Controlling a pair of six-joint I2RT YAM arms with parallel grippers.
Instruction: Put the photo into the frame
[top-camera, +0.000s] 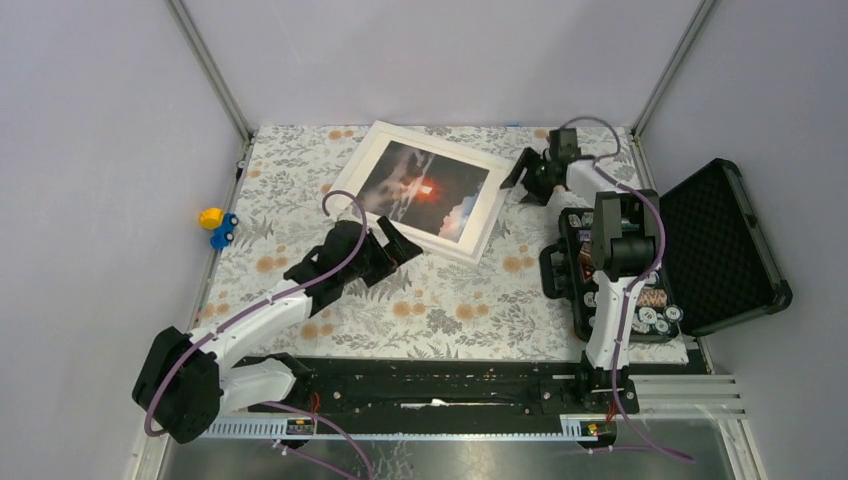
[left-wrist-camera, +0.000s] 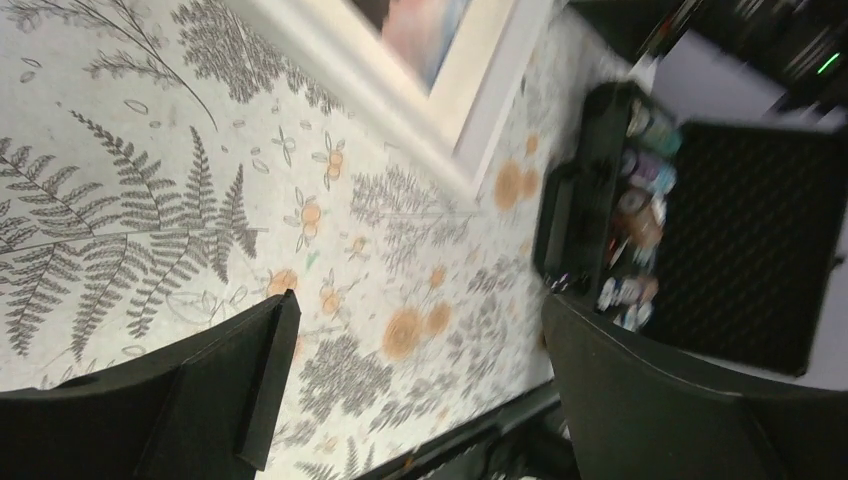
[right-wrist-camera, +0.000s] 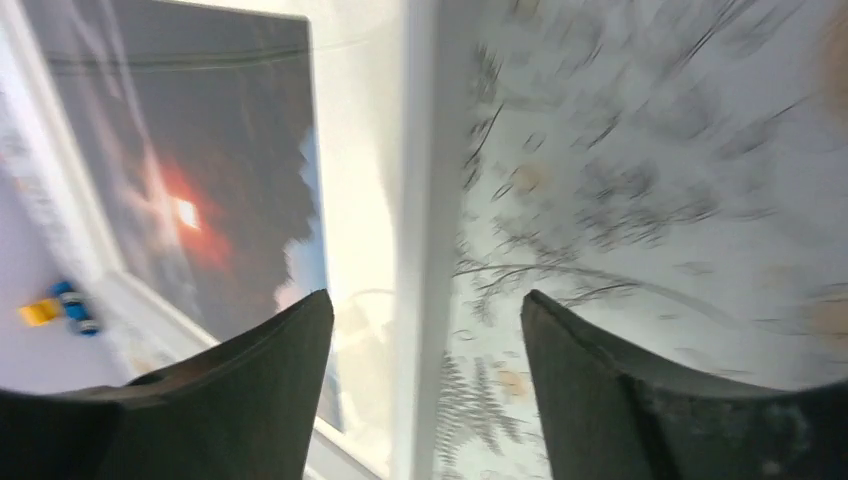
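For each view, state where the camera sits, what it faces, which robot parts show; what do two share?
Top external: overhead behind the robot, facing down; left arm, right arm show.
Left wrist: on left arm, facing cloth and case; own fingers show.
Right wrist: on right arm, facing the photo; own fingers show.
Shared: the frame, in all.

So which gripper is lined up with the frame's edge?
The right gripper: in its wrist view the frame's white edge runs through the gap between its fingers. Between the left gripper's fingers shows only flowered cloth.
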